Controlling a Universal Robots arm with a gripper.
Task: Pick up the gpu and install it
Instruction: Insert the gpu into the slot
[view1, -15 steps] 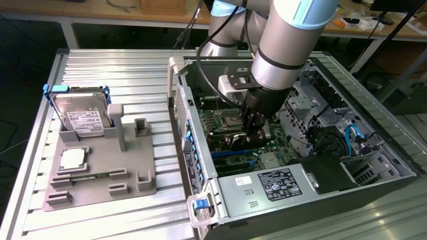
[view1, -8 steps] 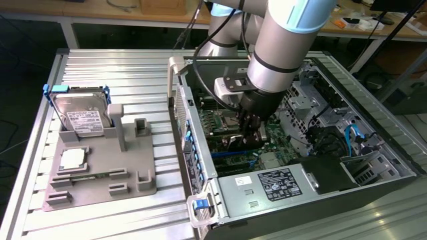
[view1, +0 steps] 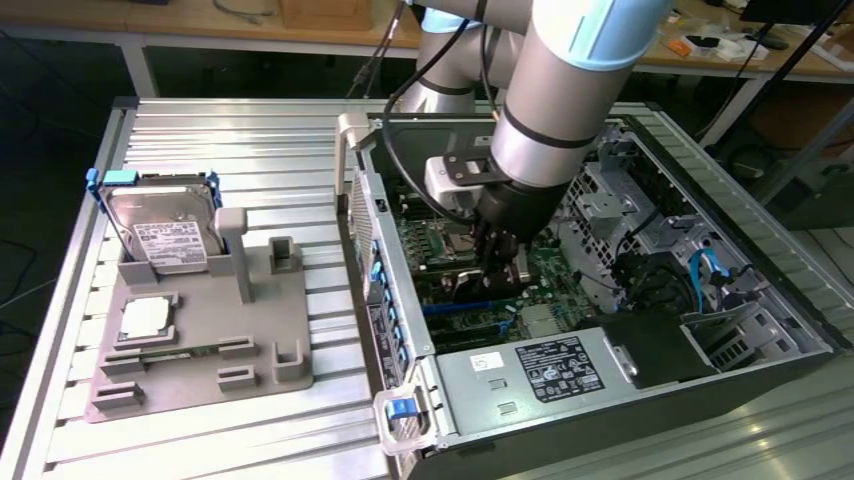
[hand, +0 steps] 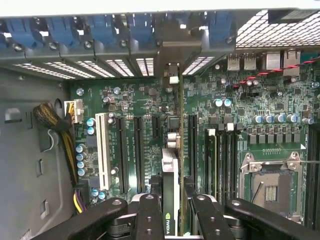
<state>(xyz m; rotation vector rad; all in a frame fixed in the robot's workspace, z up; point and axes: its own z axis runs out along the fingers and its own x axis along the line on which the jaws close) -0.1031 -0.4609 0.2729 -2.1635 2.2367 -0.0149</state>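
Robot gripper (view1: 505, 250) clamps the gpu (view1: 470, 290) on edge inside the open computer case (view1: 747, 300), the card standing over the motherboard (hand: 125, 100) slots. The pickup looks done; whether the card is fully seated cannot be told. The case lies along the ribbed metal tabletop (view1: 227, 130) edge on the exterior view's right. A grey holder (view1: 200, 360) with a hard drive (view1: 167, 235) and small chip (view1: 144, 318) sits toward the opposite edge. Wooden benches (view1: 200, 20) stand behind.
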